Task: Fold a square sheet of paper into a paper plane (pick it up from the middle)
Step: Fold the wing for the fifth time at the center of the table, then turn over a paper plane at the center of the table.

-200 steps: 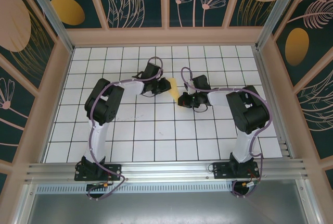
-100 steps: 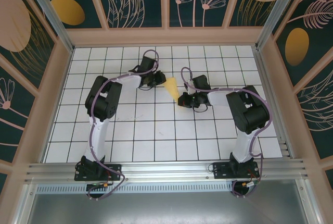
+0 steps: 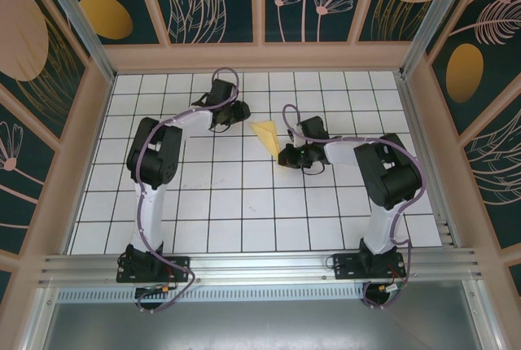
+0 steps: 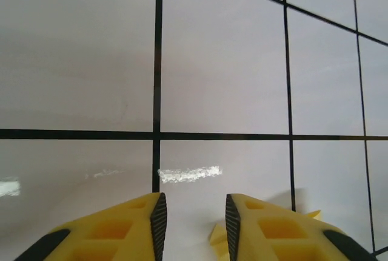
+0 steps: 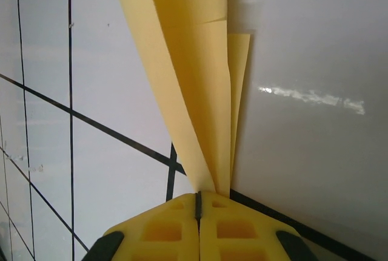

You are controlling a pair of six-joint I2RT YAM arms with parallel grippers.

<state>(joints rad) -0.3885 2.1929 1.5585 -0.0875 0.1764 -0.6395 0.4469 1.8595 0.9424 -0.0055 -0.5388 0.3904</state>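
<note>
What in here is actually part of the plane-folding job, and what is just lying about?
Part of the job:
- creased yellow paper plane, pinched at its narrow end
- right pincer, shut on it
- left pincer, open, holding nothing

Just surroundings:
- white gridded tabletop
- dark flower-patterned wall panels

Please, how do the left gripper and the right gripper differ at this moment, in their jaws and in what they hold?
The left gripper has its jaws apart with nothing between them; the right gripper has its jaws pressed together. The left gripper holds nothing, while the right gripper pinches the narrow end of the paper plane. Both are yellow at the tip.
</note>
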